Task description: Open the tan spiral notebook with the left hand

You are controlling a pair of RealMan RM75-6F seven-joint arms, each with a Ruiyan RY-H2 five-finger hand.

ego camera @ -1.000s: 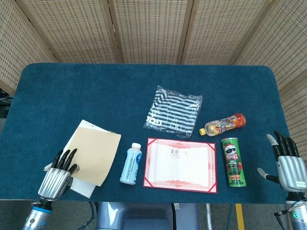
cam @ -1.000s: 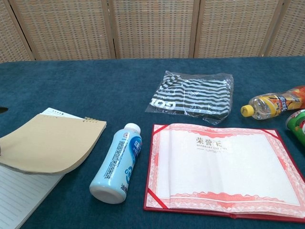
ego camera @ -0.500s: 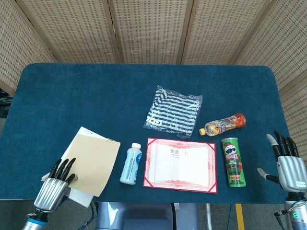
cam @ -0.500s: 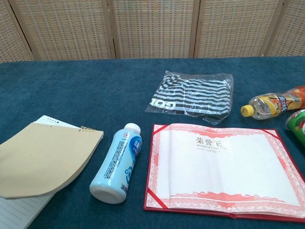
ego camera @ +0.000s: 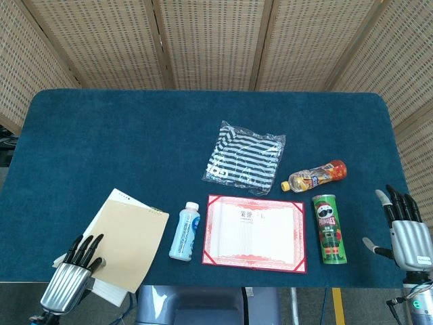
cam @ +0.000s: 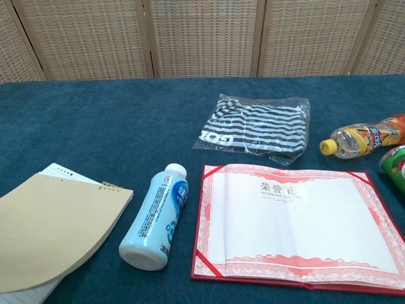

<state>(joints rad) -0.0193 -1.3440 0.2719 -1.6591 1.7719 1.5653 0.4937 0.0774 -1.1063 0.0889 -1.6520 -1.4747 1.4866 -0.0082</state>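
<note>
Both hands are open: left hand [ego camera: 67, 276] is retreating, tan spiral notebook [ego camera: 128, 237] cover is dropping shut, right hand [ego camera: 406, 233] is idling; opening is failing.

Blue table before a woven screen

A table [ego camera: 203, 115] covered in dark blue felt-like cloth, its far corners rounded, fills most of the view. Behind its far edge stands a folding screen [ego camera: 210, 40] of tan woven panels in pale wooden frames. Grey floor [ego camera: 358, 308] with a yellow line shows at the near right. Light is even.
</note>
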